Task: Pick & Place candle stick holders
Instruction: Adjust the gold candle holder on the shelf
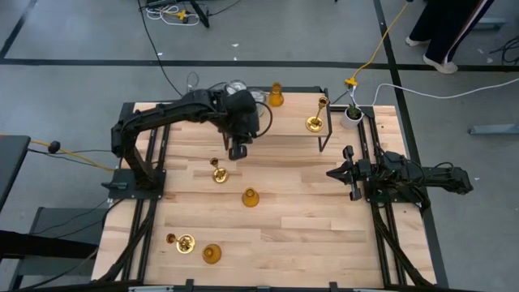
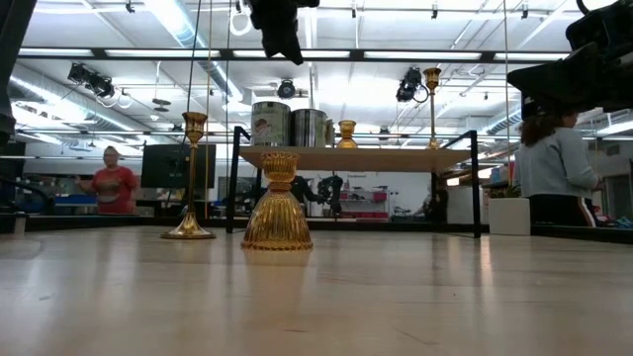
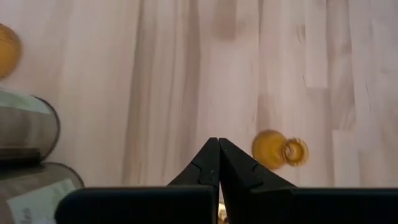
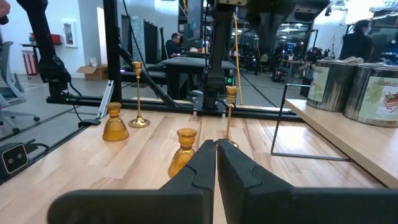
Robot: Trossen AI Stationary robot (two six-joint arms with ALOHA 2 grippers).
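On the table stand a brass holder (image 1: 219,173), an amber holder (image 1: 250,197), and near the front left another brass one (image 1: 182,241) and another amber one (image 1: 212,254). On the black-legged shelf (image 1: 296,109) at the far edge stand silvery cylinders (image 1: 236,88), an amber holder (image 1: 276,96) and a brass one (image 1: 315,122). My left gripper (image 1: 238,151) is shut and empty, pointing down, high above the table just in front of the shelf; the brass holder (image 3: 280,151) is below and beside it. My right gripper (image 1: 334,172) is shut and empty at the right, pointing toward the table's left.
A small white pot with a green plant (image 1: 351,113) stands by the shelf's right end. The shelf's thin black legs (image 1: 322,142) reach the table. Bare wood lies between the two grippers. People show in the room beyond the table (image 2: 556,163).
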